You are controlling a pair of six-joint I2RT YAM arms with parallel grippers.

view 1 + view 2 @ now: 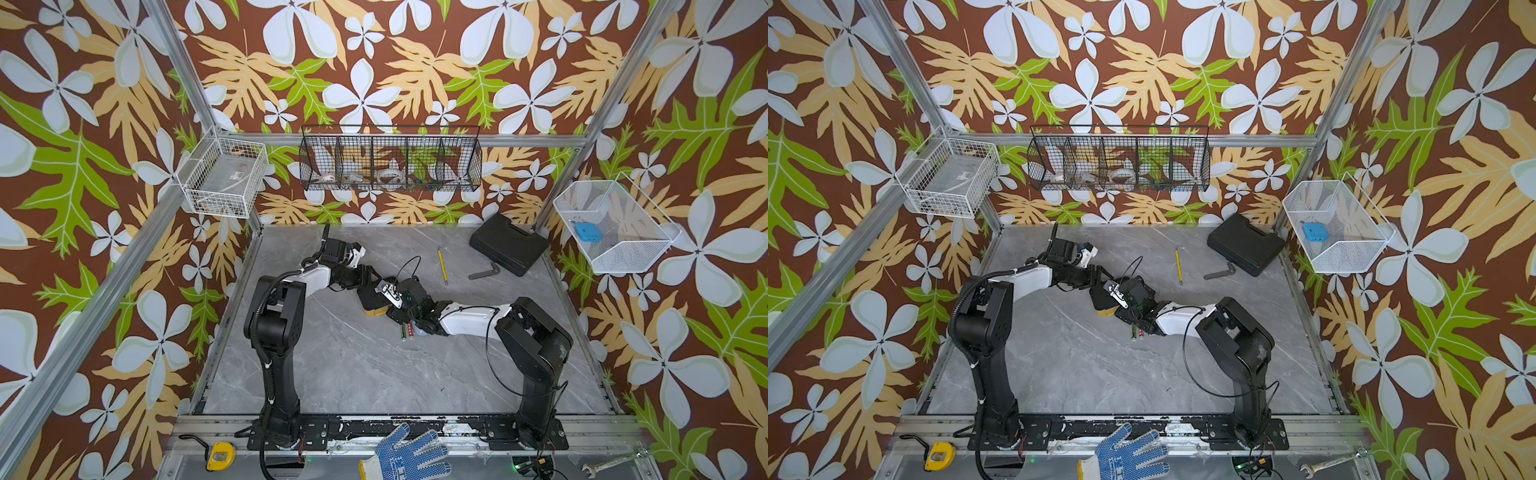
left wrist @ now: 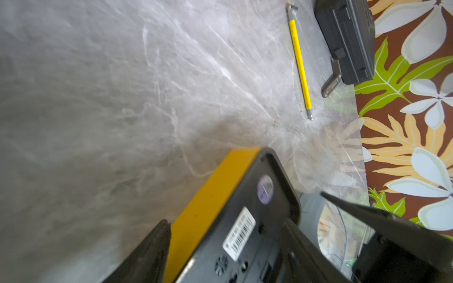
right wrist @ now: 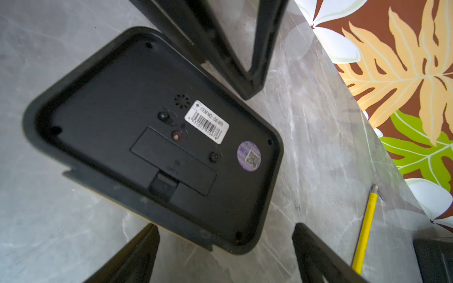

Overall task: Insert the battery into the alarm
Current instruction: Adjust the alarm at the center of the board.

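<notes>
The alarm (image 3: 152, 137) lies face down on the grey table, black back up and yellow sides showing, in both top views (image 1: 371, 302) (image 1: 1104, 302). Its battery cover (image 3: 171, 161) is closed. My left gripper (image 2: 226, 221) is part open at the alarm's edge, one finger by the yellow side (image 2: 196, 215) and the other over the black back, not shut on it. My right gripper (image 3: 225, 254) hangs open just over the alarm's corner, holding nothing. Two batteries (image 1: 406, 331) (image 1: 1137, 332) lie on the table under the right arm.
A yellow-handled hex key (image 1: 442, 266), a grey L-shaped key (image 1: 484, 272) and a black case (image 1: 509, 243) lie at the back right. Wire baskets (image 1: 390, 158) hang on the walls. A glove (image 1: 405, 455), tape measure (image 1: 220, 456) and wrench (image 1: 611, 461) lie on the front rail.
</notes>
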